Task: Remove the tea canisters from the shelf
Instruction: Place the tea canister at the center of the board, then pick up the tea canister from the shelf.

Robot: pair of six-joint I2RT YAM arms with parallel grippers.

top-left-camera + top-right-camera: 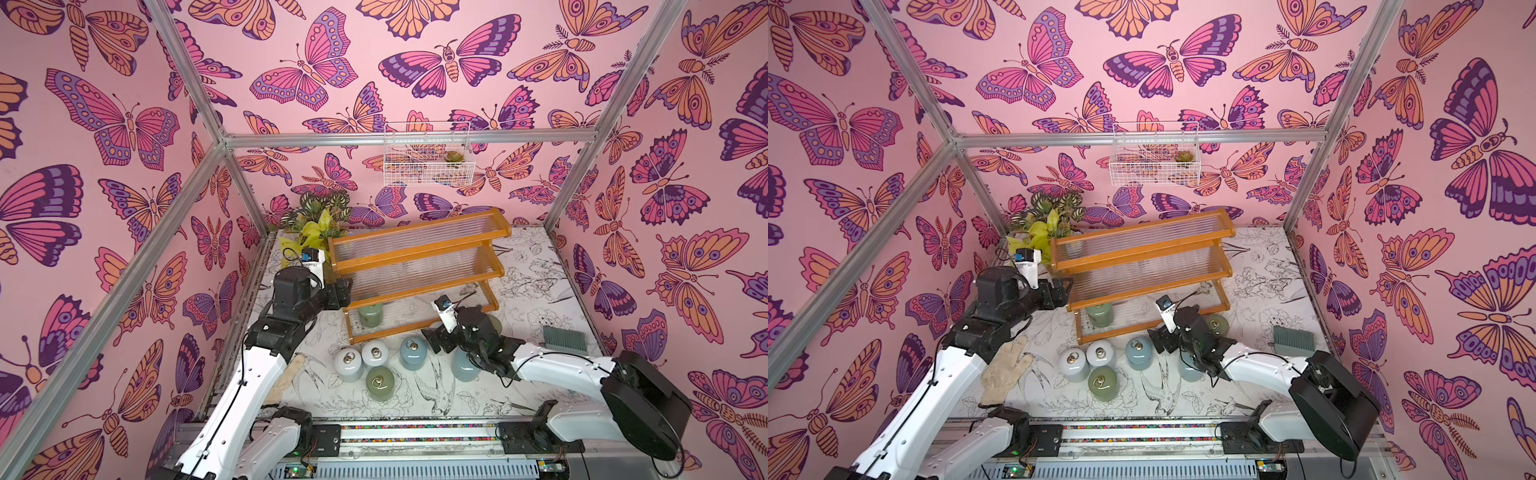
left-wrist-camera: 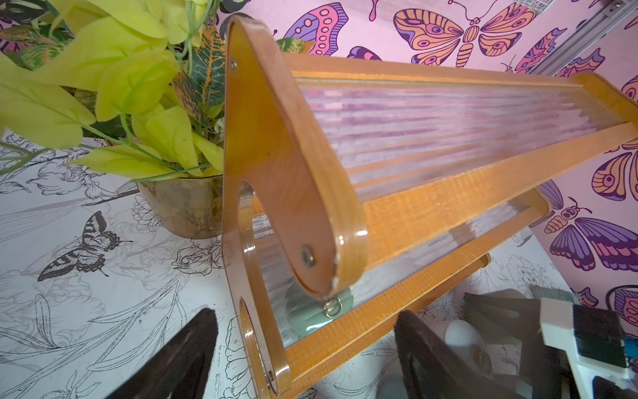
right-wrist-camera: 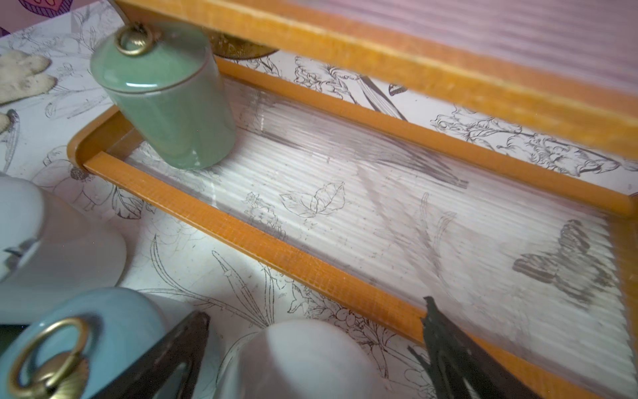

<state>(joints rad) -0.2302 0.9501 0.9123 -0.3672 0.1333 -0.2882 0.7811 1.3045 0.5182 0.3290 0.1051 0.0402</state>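
The wooden shelf [image 1: 419, 249] [image 2: 414, 214] stands at the back of the table. One green tea canister [image 1: 371, 314] [image 3: 165, 100] is on its lowest tier at the left end. Several canisters stand on the table in front: two white [image 1: 348, 364], a pale blue [image 1: 413, 352], a green [image 1: 380, 383]. My right gripper [image 1: 431, 338] [image 3: 316, 319] is open around a white canister [image 3: 300, 359] on the table, with gaps on both sides. My left gripper [image 1: 345, 293] [image 2: 303, 362] is open at the shelf's left end, touching nothing.
A potted plant [image 1: 316, 224] crowds the shelf's back left corner. Under the right arm are another pale blue canister [image 1: 465, 368] and a green one [image 1: 1217, 324]. A glove [image 1: 1005, 370] lies front left, a brush [image 1: 565, 336] at the right. A wire basket [image 1: 428, 156] hangs on the back wall.
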